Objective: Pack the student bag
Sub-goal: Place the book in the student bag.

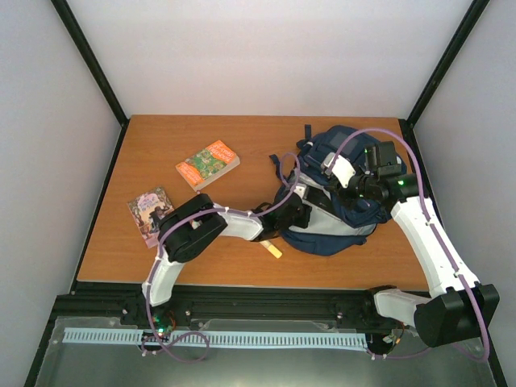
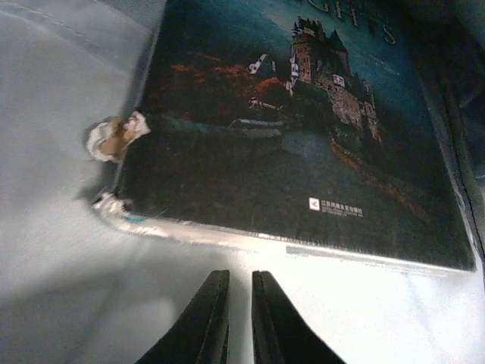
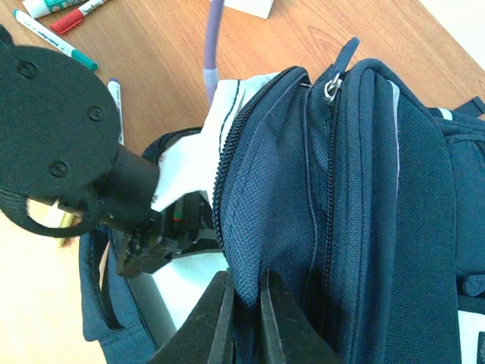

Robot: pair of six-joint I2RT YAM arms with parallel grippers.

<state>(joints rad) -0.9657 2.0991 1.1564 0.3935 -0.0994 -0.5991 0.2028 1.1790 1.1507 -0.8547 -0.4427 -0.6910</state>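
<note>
The student bag (image 1: 343,211), navy blue with white patches, lies on the right half of the table. My right gripper (image 3: 246,284) is shut on the navy fabric edge of its open main pocket (image 3: 265,174) and holds it up. My left arm (image 1: 234,224) reaches into that opening from the left. Inside, my left gripper (image 2: 240,284) hovers over the pale lining (image 2: 61,227) just short of a dark book with a castle on its cover (image 2: 303,136). Its fingers stand almost together with nothing between them.
An orange book (image 1: 207,164) and a purple book (image 1: 150,214) lie on the wooden table (image 1: 161,137) to the left. A small yellow item (image 1: 273,250) lies by the bag's near edge. Markers (image 3: 57,19) lie on the table to the left of the bag. Black frame posts stand at the corners.
</note>
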